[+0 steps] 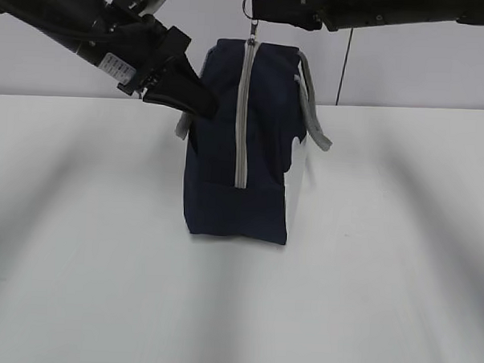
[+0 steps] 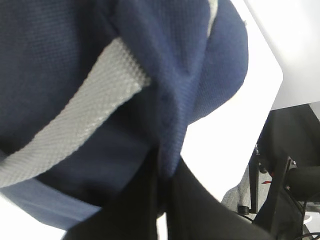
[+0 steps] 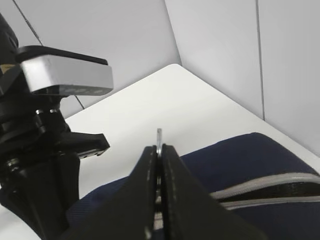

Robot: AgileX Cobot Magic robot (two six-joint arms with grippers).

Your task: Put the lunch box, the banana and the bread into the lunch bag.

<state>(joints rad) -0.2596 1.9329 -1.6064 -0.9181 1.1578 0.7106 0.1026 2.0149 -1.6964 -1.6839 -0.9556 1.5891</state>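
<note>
White bench [image 1: 381,300] surface fills the scene, backed by a pale grey wall. At its middle the lunch bag [image 1: 240,141] is stood upright on its narrow end, navy fabric facing the exterior view, with the grey zipper band [image 1: 245,113] running vertically down its face. A grey handle [image 1: 313,108] is draped over the bag's right shoulder, and a white side panel is glimpsed along the lower right edge. In the right wrist view a stretch of the zipper is seen parted, dark inside.

At the top of the zipper the ring zip-pull [image 1: 251,3] is held above the bag by the right tool [image 1: 257,9], whose jaws are pressed fully together on the ring; in the right wrist view the thin metal edge of the ring is seen standing up between the black fingers [image 3: 172,195].

On the bag's upper left side, the left tool [image 1: 204,103] is closed on a pinch of navy fabric, beside the second grey handle [image 2: 85,125]; the left wrist view shows the cloth gathered into a fold and clamped between the two black fingers [image 2: 195,210].
</note>
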